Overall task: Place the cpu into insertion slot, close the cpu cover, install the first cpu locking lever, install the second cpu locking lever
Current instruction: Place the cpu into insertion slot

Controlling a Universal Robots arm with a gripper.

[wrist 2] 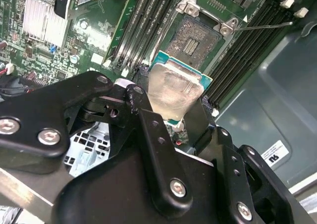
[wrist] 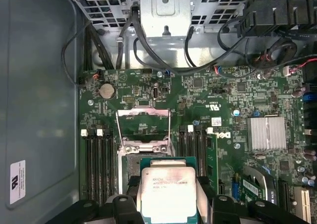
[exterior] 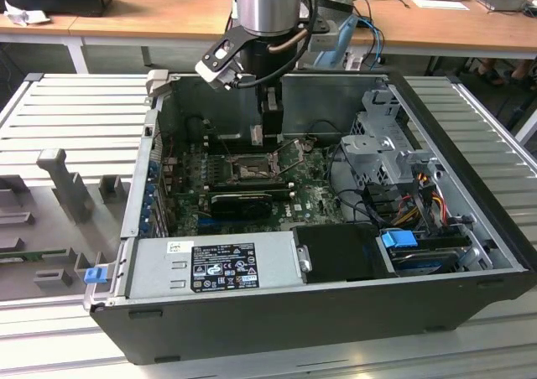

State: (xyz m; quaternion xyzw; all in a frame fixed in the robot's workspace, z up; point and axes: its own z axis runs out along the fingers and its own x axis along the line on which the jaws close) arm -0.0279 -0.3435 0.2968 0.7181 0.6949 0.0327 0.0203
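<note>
My gripper point(wrist 2: 171, 105) is shut on the cpu point(wrist 2: 174, 91), a pale silver square chip on a green edge, pinched between the two black fingers point(wrist 2: 148, 122). In both wrist views the chip hangs above the motherboard, just off the insertion slot point(wrist 2: 194, 38), whose grey contact field lies bare. In the first wrist view the cpu point(wrist: 168, 192) overlaps one side of the insertion slot point(wrist: 130, 165). The cpu cover point(wrist: 142, 114) stands swung open past the socket. A thin wire lever point(wrist 2: 262, 26) sticks out beside it. In the exterior view the gripper point(exterior: 267, 134) hovers over the slot point(exterior: 249, 171) inside the open case.
Long black memory slots point(wrist: 99, 159) flank the socket on both sides. A finned heatsink point(wrist: 266, 133) sits on the board; a drive cage point(wrist: 163, 6) with cables stands beyond. The power supply point(exterior: 214, 266) and case walls point(exterior: 143, 178) close in the board.
</note>
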